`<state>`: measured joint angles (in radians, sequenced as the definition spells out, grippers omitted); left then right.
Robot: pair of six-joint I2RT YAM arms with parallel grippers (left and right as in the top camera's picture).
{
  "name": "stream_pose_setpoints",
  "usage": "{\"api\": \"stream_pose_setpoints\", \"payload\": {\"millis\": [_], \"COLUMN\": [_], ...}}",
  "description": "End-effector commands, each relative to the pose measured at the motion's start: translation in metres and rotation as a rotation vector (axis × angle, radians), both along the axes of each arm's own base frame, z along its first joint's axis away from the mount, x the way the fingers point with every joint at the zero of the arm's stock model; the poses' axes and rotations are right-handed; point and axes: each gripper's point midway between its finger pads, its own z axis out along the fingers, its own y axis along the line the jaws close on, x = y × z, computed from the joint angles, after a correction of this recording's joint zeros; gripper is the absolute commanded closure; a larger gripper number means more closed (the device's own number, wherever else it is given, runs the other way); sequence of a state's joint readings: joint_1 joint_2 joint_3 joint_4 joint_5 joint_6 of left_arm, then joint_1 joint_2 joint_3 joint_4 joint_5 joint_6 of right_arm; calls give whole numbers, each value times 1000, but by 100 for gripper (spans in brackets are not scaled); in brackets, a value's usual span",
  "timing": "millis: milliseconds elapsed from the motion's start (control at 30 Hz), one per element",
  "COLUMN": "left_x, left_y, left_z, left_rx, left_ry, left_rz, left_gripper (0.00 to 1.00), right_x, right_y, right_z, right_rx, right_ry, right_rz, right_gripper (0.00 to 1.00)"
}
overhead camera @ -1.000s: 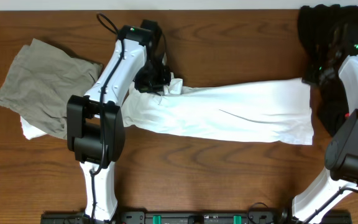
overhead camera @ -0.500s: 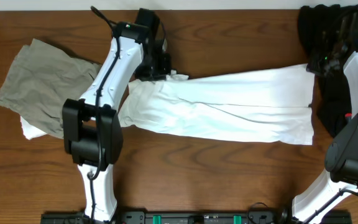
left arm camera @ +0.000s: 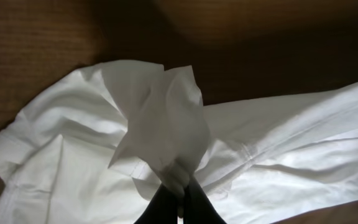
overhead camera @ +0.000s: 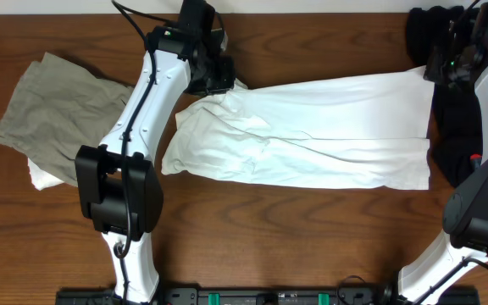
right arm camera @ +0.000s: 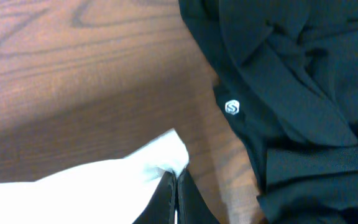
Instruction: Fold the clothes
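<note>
The white T-shirt (overhead camera: 312,135) is partly lifted off the surface (overhead camera: 312,229) with its long axis running arm to arm, the left pincer (overhead camera: 220,82) clamped on one far corner and the right pincer (overhead camera: 430,69) clamped on the other

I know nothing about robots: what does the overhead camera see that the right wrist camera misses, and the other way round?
Only the overhead shows the whole white T-shirt stretched between the arms, the left gripper pinching one end, and a khaki garment. Only the right wrist shows a small white logo on the black garment. Both show the right gripper holding a shirt corner, that black garment and the wooden table.
</note>
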<state>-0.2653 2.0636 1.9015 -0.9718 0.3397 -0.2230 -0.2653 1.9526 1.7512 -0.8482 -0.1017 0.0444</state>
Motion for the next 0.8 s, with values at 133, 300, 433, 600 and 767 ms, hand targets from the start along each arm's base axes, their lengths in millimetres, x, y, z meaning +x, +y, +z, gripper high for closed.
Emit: {"api": "stream_pose_setpoints", "payload": {"millis": [133, 300, 433, 600, 767], "left_x": [-20, -44, -59, -72, -79], "left_y": [-4, 2, -1, -9, -14], "left_z": [8, 1, -5, -17, -24], "left_rx": [-43, -15, 2, 17, 26], "left_ry": [84, 187, 241, 277, 297], "left_rz": [1, 2, -11, -39, -55], "left_gripper": [94, 94, 94, 94, 94], "right_x": [-24, -56, -71, -84, -96], "right_y": [-8, -16, -20, -17, -15], "right_z": [2, -10, -16, -33, -59], "right_rx": [-40, -88, -108, -96, -89], "right_ry": [88, 235, 299, 354, 401], "right_rz": [-35, -71, -85, -82, -79], "right_gripper": [99, 99, 99, 99, 99]}}
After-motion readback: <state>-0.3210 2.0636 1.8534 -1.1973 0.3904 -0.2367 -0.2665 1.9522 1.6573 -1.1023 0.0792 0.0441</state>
